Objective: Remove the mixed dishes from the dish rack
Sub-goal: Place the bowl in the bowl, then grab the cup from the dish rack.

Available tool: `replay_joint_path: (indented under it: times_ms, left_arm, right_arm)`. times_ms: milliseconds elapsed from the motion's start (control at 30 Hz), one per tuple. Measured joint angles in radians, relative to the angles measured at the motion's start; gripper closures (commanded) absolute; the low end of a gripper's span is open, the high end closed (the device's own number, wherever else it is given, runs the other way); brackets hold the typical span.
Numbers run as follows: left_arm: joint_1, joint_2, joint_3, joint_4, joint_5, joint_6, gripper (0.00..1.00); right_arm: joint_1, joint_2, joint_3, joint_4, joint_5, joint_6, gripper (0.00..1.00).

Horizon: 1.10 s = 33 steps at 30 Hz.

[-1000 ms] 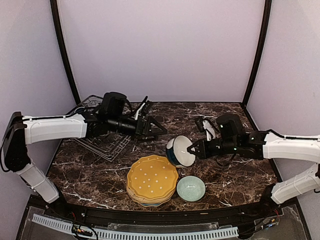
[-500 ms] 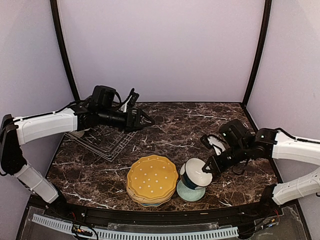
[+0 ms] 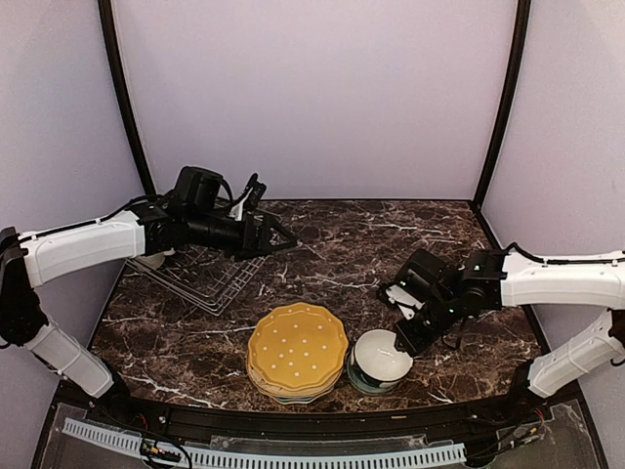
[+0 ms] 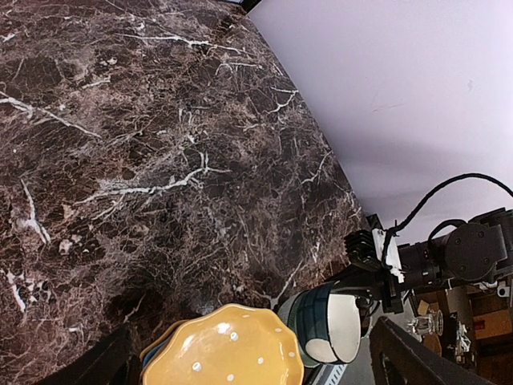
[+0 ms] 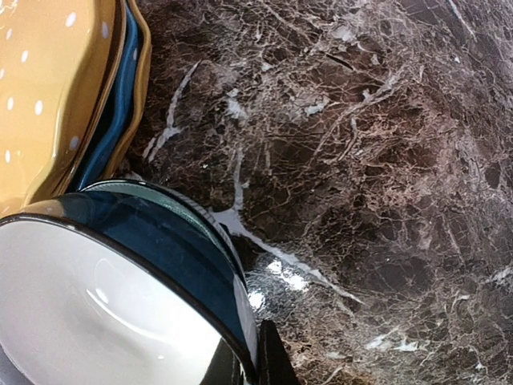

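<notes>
The right fingers (image 3: 398, 342) are pinched shut on the rim of the dark blue bowl (image 3: 381, 358), one finger inside against its white lining and the other outside. In the right wrist view that grip sits at the bottom edge, and the bowl (image 5: 120, 273) fills the lower left corner. The bowl rests tilted in a pale green bowl (image 3: 367, 385) at the front of the desk (image 3: 391, 244), right of centre. Just beside it to the left is the stack of scalloped plates, the yellow plate (image 3: 298, 347) on top with its white dots up and a blue plate (image 5: 112, 132) showing beneath it. The bowl's side nearly touches the stack; whether it touches cannot be told. The left fingers (image 3: 273, 223) stand wide apart and hold nothing, hanging in the air past the right edge of the dish rack (image 3: 200, 278), which lies at the left rear of the desk. They are well apart from the bowls and plates, which the left wrist view shows low and far off, the yellow plate (image 4: 228, 353) beside the held bowl (image 4: 329, 325).
</notes>
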Motion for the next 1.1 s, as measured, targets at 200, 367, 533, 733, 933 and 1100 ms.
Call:
replay_joint_path:
  times_ms: [200, 367, 533, 733, 933, 1100]
  left_arm:
    - [0.0, -0.039, 0.0, -0.016, -0.017, 0.004, 0.01]
    - [0.0, -0.04, -0.004, -0.018, -0.019, 0.004, 0.01]
    - [0.0, -0.041, -0.004, -0.023, -0.024, 0.01, 0.01]
    - [0.008, -0.057, -0.004, -0.053, -0.054, 0.027, 0.01]
    - [0.054, -0.099, -0.004, -0.116, -0.101, 0.06, 0.01]
    - [0.106, -0.129, 0.01, -0.209, -0.172, 0.103, 0.01]
  right_arm:
    - [0.013, 0.026, 0.018, 0.006, 0.029, 0.002, 0.9]
    - [0.026, 0.037, 0.035, 0.016, 0.035, 0.01, 0.78]
    - [0.028, 0.037, 0.057, 0.028, 0.045, 0.016, 0.72]
    - [0.028, 0.002, 0.069, 0.032, 0.064, 0.009, 0.54]
    - [0.028, -0.093, 0.079, 0.075, 0.167, 0.006, 0.4]
    - [0.028, -0.121, 0.088, 0.185, 0.237, -0.021, 0.27]
